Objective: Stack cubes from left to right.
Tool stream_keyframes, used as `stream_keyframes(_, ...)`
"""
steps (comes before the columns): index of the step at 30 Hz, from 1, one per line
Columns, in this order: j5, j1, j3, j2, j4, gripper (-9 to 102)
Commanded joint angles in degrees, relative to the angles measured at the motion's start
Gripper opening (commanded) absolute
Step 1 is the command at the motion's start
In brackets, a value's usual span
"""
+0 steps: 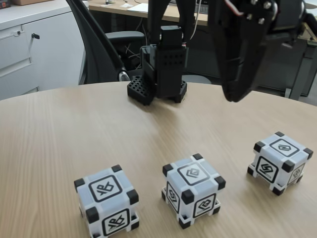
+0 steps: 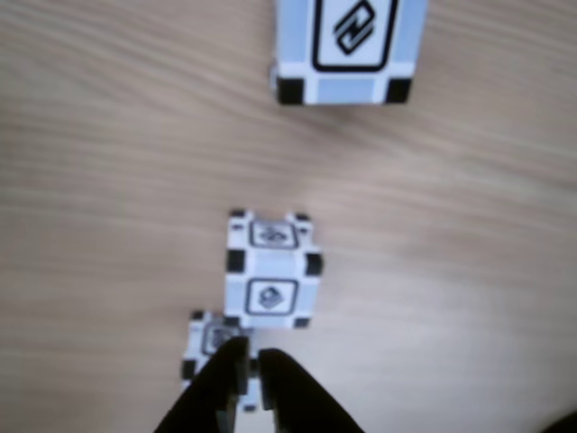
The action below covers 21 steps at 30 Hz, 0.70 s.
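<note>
Cubes: left (image 1: 106, 201), middle (image 1: 192, 189), right (image 1: 280, 161), apart in a row across lower frame of fixed view (none stacked yet). Gripper (image 2: 251, 363) fingers nearly closed, empty, w/ all stacking left.

Fixed view low, facing arm base; other view downward; shared cubes (image 1: 193, 188)

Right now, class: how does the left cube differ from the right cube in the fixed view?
The left cube shows a crossed, knot-like glyph; the right cube shows an S-like one. The left sits nearest the camera; the right lies farther back, below the gripper. Both are white with black corners, resting on the table.
</note>
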State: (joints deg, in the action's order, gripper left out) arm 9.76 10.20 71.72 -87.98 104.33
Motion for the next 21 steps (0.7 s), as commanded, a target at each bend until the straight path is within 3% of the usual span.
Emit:
stream_keyframes(1, -1.1, 3.9, -0.8, -1.9, 0.4, 0)
stream_keyframes(14, -5.8, 8.6, -1.5, 10.3, 0.3, 0)
stream_keyframes(21, -2.8, 8.6, -2.5, 9.6, 0.1, 1)
